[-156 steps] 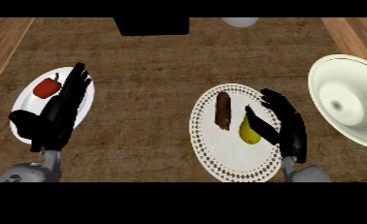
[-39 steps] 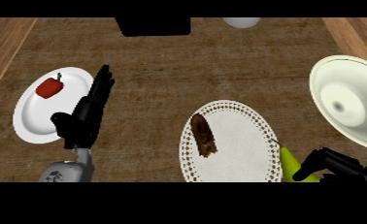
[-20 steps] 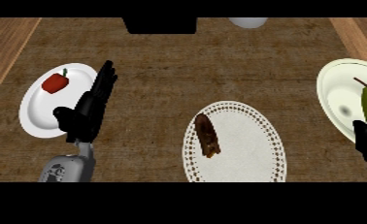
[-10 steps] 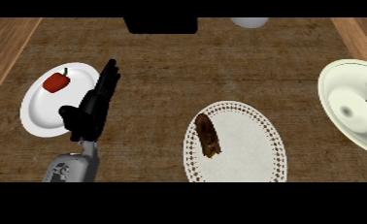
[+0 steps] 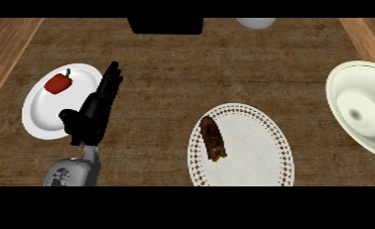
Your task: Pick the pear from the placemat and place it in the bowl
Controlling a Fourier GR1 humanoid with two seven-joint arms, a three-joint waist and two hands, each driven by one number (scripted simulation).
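The desk (image 5: 183,74) is bare brown wood. Nearest, the lacy white placemat (image 5: 253,148) carries only a rough brown stick (image 5: 213,138). The left hand (image 5: 93,111) rests with fingers straight beside a glossy plate (image 5: 44,119) with a red pepper (image 5: 58,82). Farther right sits the smooth cream bowl (image 5: 350,86). No pear shows; I judge it light, firm, best cupped round its belly.

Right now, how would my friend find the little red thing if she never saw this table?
Look at the left side of the brown counter, where a plain white plate lies beside the robot's open left hand. The pepper sits near that plate's top. It is the only red thing here, with a thin green stem.
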